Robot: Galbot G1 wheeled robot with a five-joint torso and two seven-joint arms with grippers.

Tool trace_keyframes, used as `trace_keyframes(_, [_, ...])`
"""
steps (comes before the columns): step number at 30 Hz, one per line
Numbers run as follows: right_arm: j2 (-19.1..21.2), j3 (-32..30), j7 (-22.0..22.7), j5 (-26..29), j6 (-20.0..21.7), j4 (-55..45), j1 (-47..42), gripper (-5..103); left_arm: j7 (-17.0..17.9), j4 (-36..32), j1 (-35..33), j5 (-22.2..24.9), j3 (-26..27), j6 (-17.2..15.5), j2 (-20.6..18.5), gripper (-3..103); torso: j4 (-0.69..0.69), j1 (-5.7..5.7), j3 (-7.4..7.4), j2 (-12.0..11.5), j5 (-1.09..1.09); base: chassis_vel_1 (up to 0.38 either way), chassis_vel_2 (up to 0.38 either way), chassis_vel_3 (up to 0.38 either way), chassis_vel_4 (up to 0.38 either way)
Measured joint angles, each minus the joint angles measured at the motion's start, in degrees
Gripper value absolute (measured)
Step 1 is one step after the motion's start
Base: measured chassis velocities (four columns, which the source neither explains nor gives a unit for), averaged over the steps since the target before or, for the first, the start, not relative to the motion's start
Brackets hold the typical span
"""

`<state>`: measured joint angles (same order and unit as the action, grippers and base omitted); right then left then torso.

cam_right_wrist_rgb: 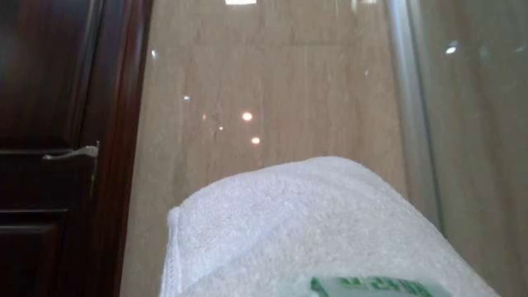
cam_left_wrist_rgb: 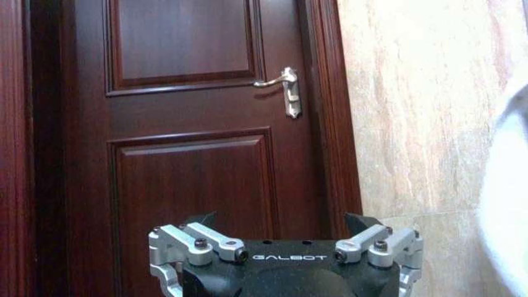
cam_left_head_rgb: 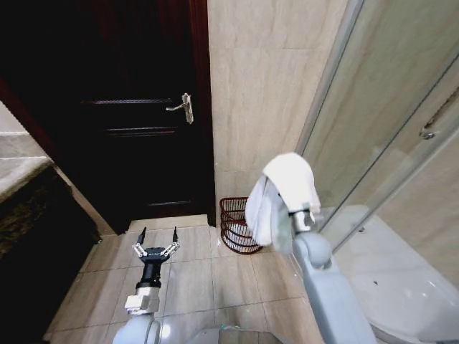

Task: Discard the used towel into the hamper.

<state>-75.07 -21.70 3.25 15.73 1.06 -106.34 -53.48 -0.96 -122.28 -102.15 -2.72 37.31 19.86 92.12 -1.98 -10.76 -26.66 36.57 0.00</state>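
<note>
Beside the door (cam_left_head_rgb: 129, 107), towel (cam_left_head_rgb: 283, 197) drapes right gripper (cam_left_head_rgb: 290, 215), jaws hidden, above hamper (cam_left_head_rgb: 237, 226); left gripper (cam_left_head_rgb: 158, 240) spread

- Towel (cam_left_head_rgb: 287, 193) is looking like soft white terry cloth.
- Hamper (cam_left_head_rgb: 235, 226) is showing open wire weave.
- Door (cam_left_wrist_rgb: 190, 142) is gleaming as polished dark wood.

You get one readable mark: "GALBOT", in light letters on the black body of the left tool (cam_left_wrist_rgb: 285, 238), centred between its two finger linkages in the left wrist view. There's a green printed strip (cam_right_wrist_rgb: 375, 286) at the edge of the right wrist view, lying against the white towel (cam_right_wrist_rgb: 305, 229), but its characters are too cut off to read.
</note>
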Motion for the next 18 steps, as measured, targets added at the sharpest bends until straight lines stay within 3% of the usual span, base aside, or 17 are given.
trace_keyframes(8, [-2.68,1.93,-1.15,1.01,-0.86,15.4,12.07,4,0.11,-0.5,0.51,0.0,0.25,-0.65,0.02,100,0.0,0.0,0.0,0.0,-0.01,0.0,0.0,0.0,0.0])
trace_keyframes(18, [-6.87,1.55,-4.49,0.9,-5.03,31.29,16.67,4,0.19,-3.08,-0.55,-0.87,0.08,-0.16,0.02,100,0.0,0.0,0.0,0.0,0.0,0.0,0.0,0.0,0.0])
